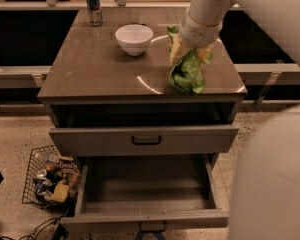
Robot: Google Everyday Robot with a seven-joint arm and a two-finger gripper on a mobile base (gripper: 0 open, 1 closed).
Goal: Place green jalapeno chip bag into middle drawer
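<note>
Kitchen-like test space: drawer cabinet [90, 69] bearing white bowl [134, 38] and drink can [94, 6], wire basket [32, 184] of snacks on speckled floor [15, 139]; gripper [187, 54] clasps green jalapeno chip bag [187, 76] at countertop

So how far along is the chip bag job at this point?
Done: the middle drawer stands open, its floor bare. In hand: the hand grips the green jalapeno chip bag, bunched upright near the front edge of the countertop. Left: carry it down and release it in the drawer.

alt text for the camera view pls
A robot arm's tool is down on a green chip bag at the right front of the counter, near a white bowl and a can. Below, the deep drawer stands open, a wire basket beside it.
</note>
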